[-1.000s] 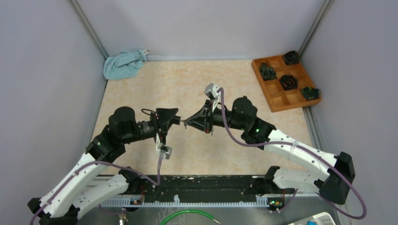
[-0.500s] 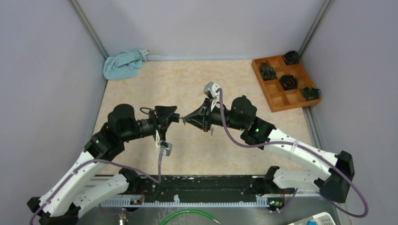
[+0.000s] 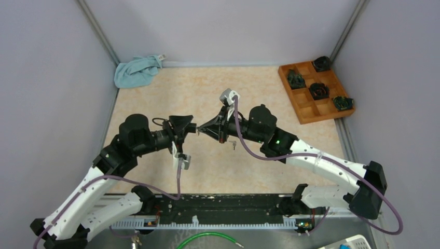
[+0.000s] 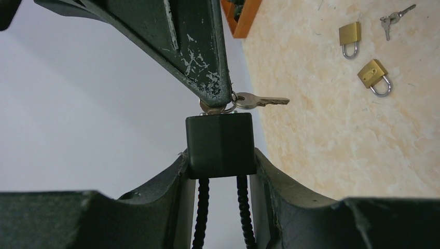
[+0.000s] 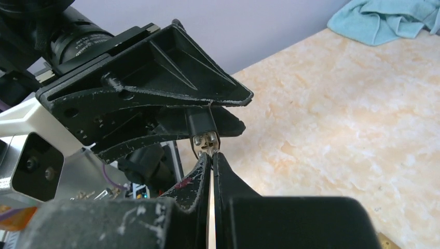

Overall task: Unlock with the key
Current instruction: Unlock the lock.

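Beige counter (image 3: pixel 207 88), top view: both arms have drifted slightly far-left, tips still meeting in mid-air. Left wrist: left end effector (image 4: pixel 220 155) clamps the black padlock (image 4: pixel 220 137), with the key (image 4: pixel 214 108) at its keyway. Right wrist: right end effector (image 5: pixel 210 155) pinches that key shut; turning remains.

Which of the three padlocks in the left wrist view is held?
The black padlock, clamped in the left gripper; the upper brass padlock and the lower brass padlock lie on the table.
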Available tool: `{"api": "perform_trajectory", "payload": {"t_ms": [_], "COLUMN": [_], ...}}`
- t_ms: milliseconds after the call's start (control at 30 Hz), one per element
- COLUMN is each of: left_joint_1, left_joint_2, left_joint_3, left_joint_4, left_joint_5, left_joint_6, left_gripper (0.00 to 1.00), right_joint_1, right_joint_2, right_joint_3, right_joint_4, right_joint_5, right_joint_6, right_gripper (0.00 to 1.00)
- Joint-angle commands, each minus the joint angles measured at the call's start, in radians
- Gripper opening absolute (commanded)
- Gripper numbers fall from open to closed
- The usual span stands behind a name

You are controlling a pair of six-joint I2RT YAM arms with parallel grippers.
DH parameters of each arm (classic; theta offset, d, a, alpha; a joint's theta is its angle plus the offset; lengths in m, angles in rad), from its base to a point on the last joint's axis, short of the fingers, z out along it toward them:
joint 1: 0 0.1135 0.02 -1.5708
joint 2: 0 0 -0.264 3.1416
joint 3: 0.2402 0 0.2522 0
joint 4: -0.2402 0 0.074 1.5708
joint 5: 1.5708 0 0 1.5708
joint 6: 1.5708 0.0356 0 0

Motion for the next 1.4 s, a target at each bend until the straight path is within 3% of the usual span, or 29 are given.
{"api": "perform_trajectory", "payload": {"t_ms": [0, 100, 333, 667, 867, 1067, 1367], "left_joint_1": [-0.031, -0.032, -0.032, -0.032, -0.032, -0.031, -0.032], "left_joint_2": [-0.014, -0.035, -0.050, -0.127, -0.137, -0.145, -0.161], "left_joint_3": [-0.039, -0.079, -0.112, -0.292, -0.322, -0.354, -0.369], "left_joint_4": [0.187, 0.253, 0.236, 0.448, 0.521, 0.605, 0.592], "left_joint_5": [0.144, 0.157, 0.158, 0.153, 0.169, 0.172, 0.160], "left_joint_6": [0.001, 0.030, 0.191, 0.486, 0.528, 0.553, 0.580], "left_gripper": [0.00, 0.00, 0.00, 0.00, 0.00, 0.00, 0.00], "right_joint_1": [0.046, 0.046, 0.042, -0.046, -0.081, -0.147, -0.164], "right_joint_2": [0.046, 0.051, 0.039, -0.009, 0.006, 0.079, 0.103], "right_joint_3": [0.053, 0.039, 0.041, -0.070, -0.111, -0.223, -0.207], "right_joint_4": [0.153, 0.202, 0.174, 0.253, 0.347, 0.654, 0.672], "right_joint_5": [-0.019, -0.021, -0.023, -0.112, -0.172, -0.251, -0.294], "right_joint_6": [0.068, 0.110, 0.183, 0.501, 0.672, 1.007, 1.096], "right_gripper": [0.00, 0.00, 0.00, 0.00, 0.00, 0.00, 0.00]}}
